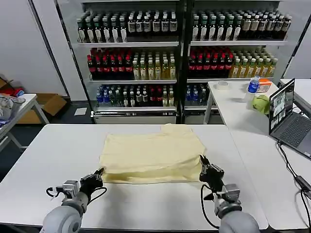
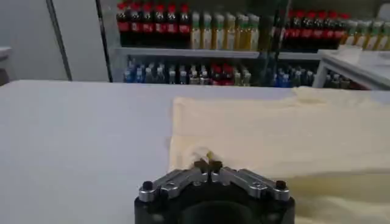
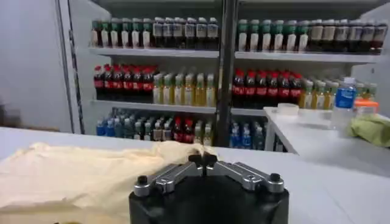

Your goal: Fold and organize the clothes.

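Cream T-shirt (image 1: 151, 156) lies partly folded on the white surface (image 1: 48, 160), a gripper at each near corner

The left gripper (image 1: 99, 173) sits at the shirt's 7 o'clock corner with its fingers together, pinching the cloth edge; the right gripper (image 1: 205, 166) sits at the 5 o'clock corner, fingers also together against the hem. The shirt lies at the surface's centre with its near edge held up, drinks shelves (image 1: 180, 53) standing at 12 o'clock behind it
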Controlling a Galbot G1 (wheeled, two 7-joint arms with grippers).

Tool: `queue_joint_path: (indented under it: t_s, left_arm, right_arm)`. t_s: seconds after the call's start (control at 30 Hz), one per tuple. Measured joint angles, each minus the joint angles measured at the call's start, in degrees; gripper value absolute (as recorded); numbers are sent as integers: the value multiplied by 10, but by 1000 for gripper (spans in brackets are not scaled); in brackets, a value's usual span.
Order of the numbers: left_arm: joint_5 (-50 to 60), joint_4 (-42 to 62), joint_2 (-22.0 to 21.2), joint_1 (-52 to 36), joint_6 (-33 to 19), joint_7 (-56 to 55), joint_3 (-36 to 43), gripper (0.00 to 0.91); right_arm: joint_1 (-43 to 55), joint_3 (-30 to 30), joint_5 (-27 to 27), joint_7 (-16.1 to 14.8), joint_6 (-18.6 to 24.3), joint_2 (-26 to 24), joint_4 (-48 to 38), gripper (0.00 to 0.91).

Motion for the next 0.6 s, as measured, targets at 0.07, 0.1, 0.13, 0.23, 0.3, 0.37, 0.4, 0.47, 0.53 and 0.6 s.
queue_joint_path:
  t_s: [0.07,0.1,0.13,0.23,0.3,0.37,0.4,0.47,0.53,0.6]
  left_arm:
    - [2,8,0,-8,0,-1,4,10]
    - [2,12,0,-11,0,0,7,10]
    - [3,15,-1,-14,0,0,9,10]
    - [7,26,-3,-23,-1,0,14,10]
    - [9,32,-5,-29,-2,0,18,10]
    - [12,38,-7,-34,-2,0,21,20]
    - [13,40,-7,-35,-2,0,23,30]
    - [16,44,-9,-38,-2,1,24,625]
    - [18,45,-11,-38,-2,2,25,907]
    - [21,45,-13,-38,-1,2,24,907]
  right_arm:
    - [15,-7,-2,-2,0,1,-15,0]
    - [21,-10,-4,-3,-1,1,-21,0]
    - [26,-13,-5,-4,-1,2,-27,0]
    - [38,-22,-12,-7,-1,5,-47,0]
    - [46,-27,-17,-9,1,8,-59,0]
    - [52,-31,-21,-11,1,9,-68,0]
    - [54,-33,-23,-13,1,10,-72,0]
    - [56,-36,-28,-13,1,12,-80,907]
    - [58,-39,-32,-13,-1,14,-85,907]
    - [59,-38,-35,-13,-1,15,-87,907]
